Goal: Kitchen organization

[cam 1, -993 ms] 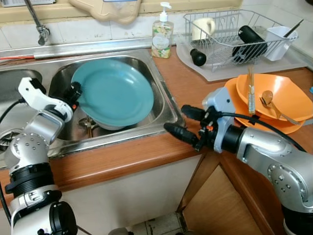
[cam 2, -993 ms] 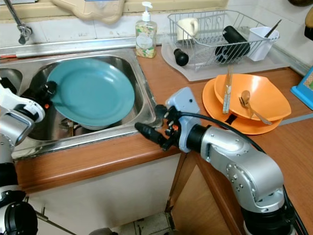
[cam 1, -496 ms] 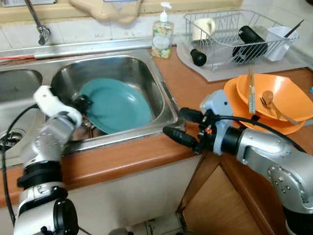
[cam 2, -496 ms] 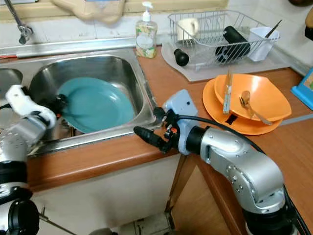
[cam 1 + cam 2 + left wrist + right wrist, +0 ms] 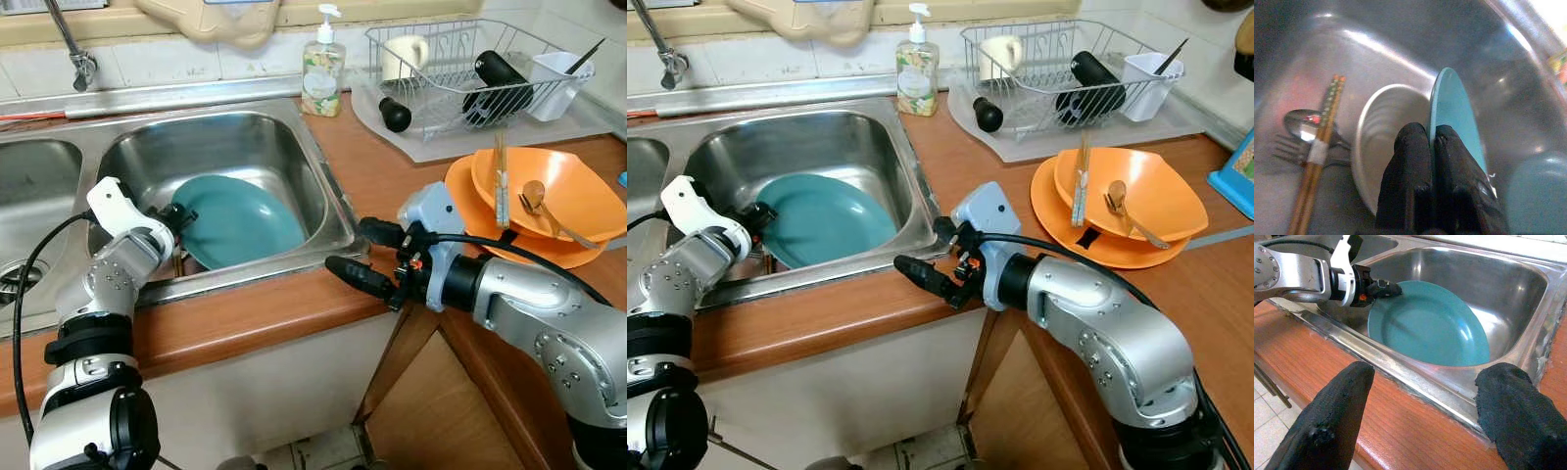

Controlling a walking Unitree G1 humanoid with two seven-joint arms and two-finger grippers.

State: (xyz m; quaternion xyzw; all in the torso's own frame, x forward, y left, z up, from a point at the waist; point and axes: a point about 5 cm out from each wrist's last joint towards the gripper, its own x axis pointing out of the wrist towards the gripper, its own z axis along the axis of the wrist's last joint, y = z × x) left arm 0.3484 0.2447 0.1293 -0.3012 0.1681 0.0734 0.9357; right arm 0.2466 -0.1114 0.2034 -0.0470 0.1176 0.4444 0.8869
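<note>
A teal plate lies low in the steel sink, tilted over a white bowl. My left gripper is shut on the plate's left rim; the left wrist view shows both black fingers pinching the thin edge. My right gripper hovers open over the wooden counter's front edge, right of the sink, holding nothing. The right wrist view shows the plate between its spread fingers.
Wooden chopsticks, a spoon and a fork lie on the sink floor beside the bowl. Orange dishes with chopsticks and a spoon sit on the counter at right. A dish rack, a soap bottle and a tap line the back.
My left gripper has lowered the teal plate from above the sink rim down into the basin, still shut on its rim. The right arm has barely moved.
</note>
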